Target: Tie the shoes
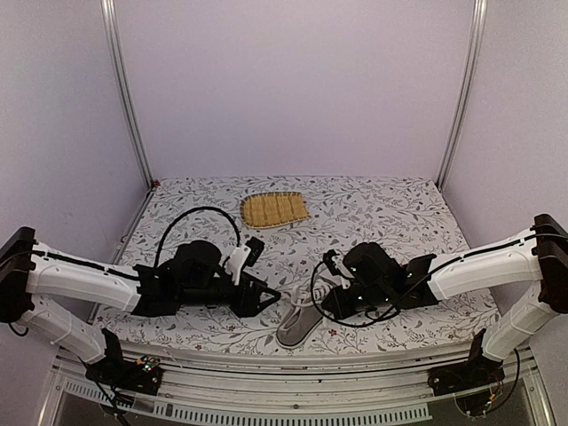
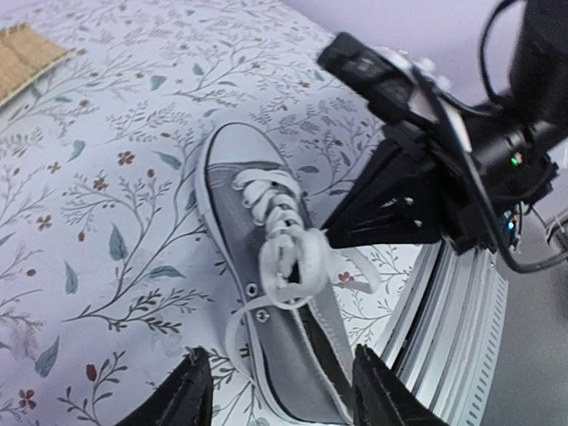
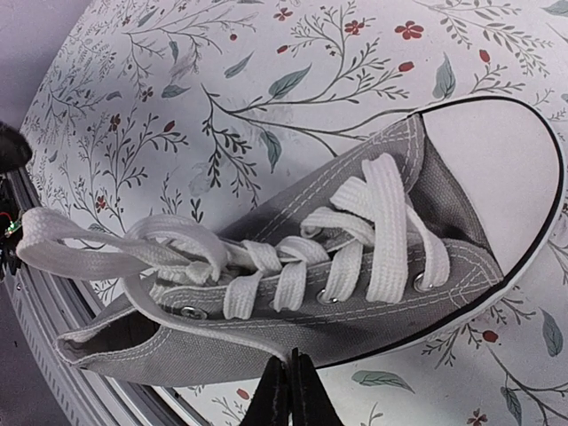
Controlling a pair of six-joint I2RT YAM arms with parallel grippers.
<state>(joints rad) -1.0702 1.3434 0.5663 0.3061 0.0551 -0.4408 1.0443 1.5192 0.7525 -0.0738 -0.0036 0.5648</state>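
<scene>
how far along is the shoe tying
Done: the white laces are threaded up the sneaker, with one loose loop at the top. In hand: a white lace, in the right gripper; the left gripper is open over the heel, the right gripper shut beside the sneaker. Left: the bow itself.

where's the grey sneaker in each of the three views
top external: sneaker at bottom centre, just behind the front rail.
left wrist: centre of frame, toe at the top, heel toward the rail at right.
right wrist: fills the middle, toe cap at right, heel toward the rail at lower left.
shared landmark: the front rail by the heel.
</scene>
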